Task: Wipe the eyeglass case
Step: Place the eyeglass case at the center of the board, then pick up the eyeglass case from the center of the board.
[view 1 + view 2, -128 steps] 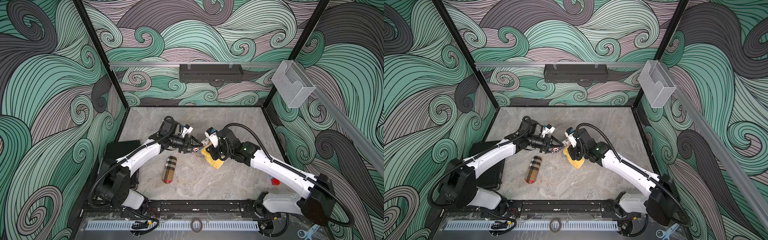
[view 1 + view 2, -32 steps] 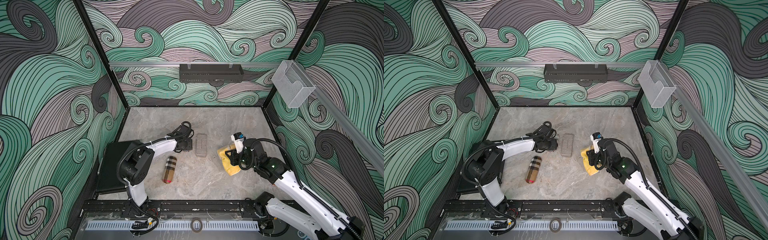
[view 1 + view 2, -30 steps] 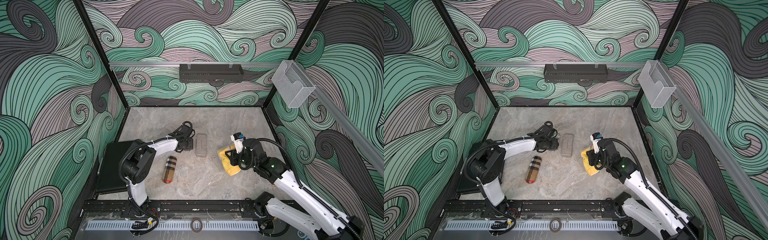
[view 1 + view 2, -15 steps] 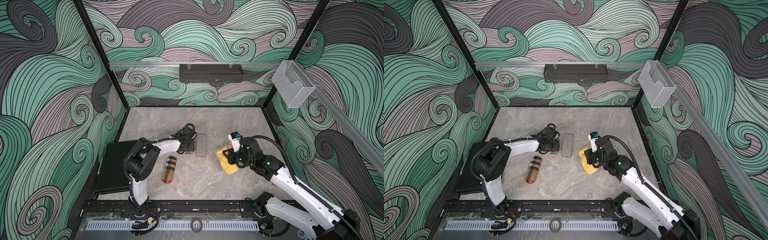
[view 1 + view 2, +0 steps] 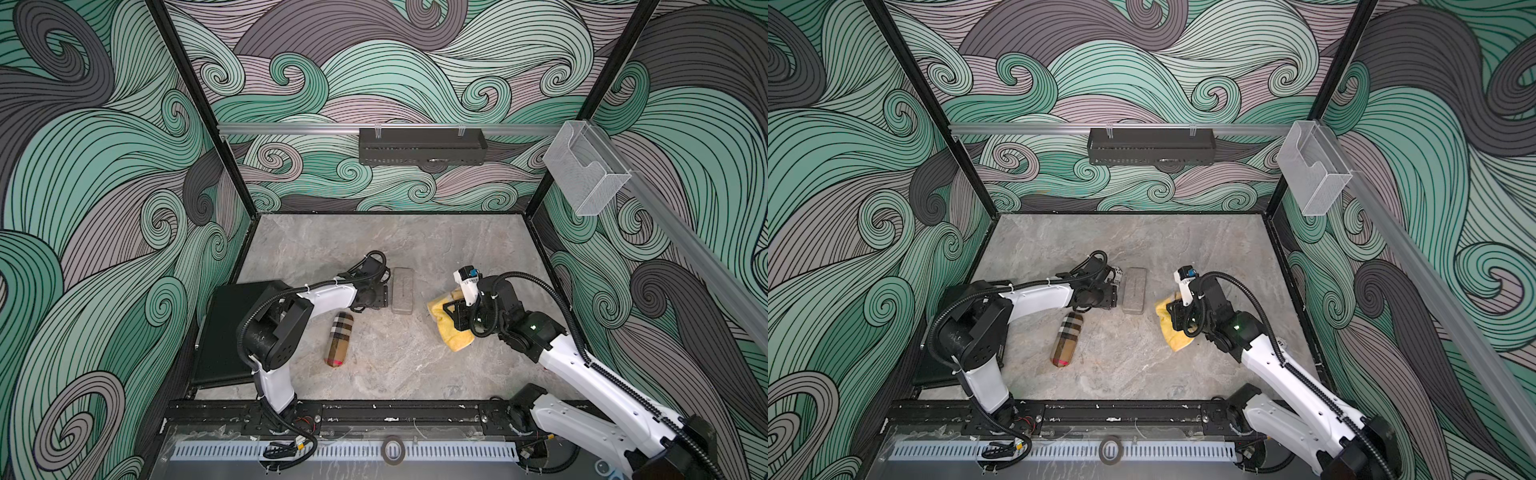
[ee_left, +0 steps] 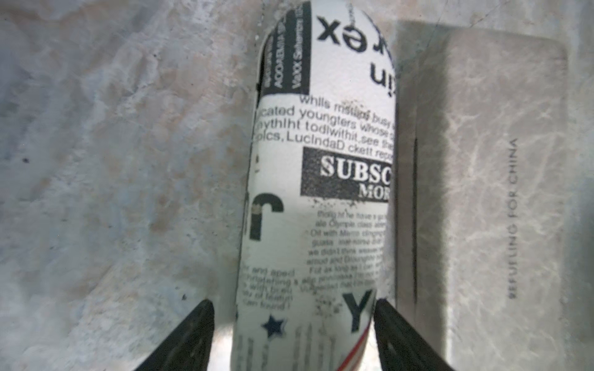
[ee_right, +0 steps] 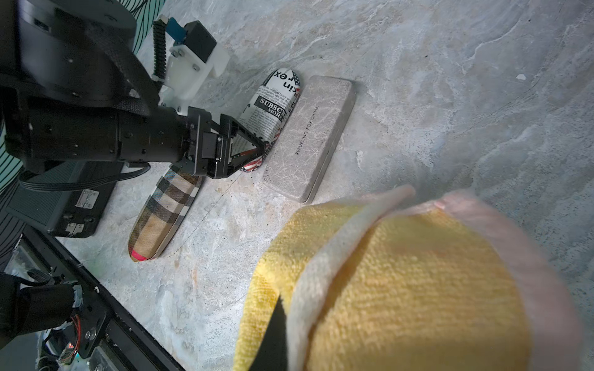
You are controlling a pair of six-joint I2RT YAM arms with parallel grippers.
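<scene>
A newsprint-patterned eyeglass case [image 6: 321, 192] lies on the stone table against a grey rectangular case [image 6: 482, 192]. My left gripper [image 6: 293, 303] straddles its near end, jaws open, with a gap showing on one side. From above, that gripper [image 5: 376, 293] covers most of the newsprint case [image 5: 1118, 274], just left of the grey case [image 5: 402, 289]. A plaid case [image 5: 339, 339] lies nearer the front. My right gripper [image 5: 451, 316] is shut on a yellow cloth [image 5: 453, 338], held right of the grey case and apart from it. In the right wrist view, the cloth [image 7: 418, 273] hides most of those jaws.
A black box [image 5: 232, 332] sits at the table's left edge, behind the left arm. A black shelf [image 5: 422, 145] hangs on the back wall and a clear holder [image 5: 582, 174] on the right wall. The black rail [image 5: 374, 411] borders the front.
Four seconds ago both grippers met mid-table. Since then the left has come down beside the grey case and, over the last second, its jaws have widened off the newsprint case. The right drew back with the cloth.
</scene>
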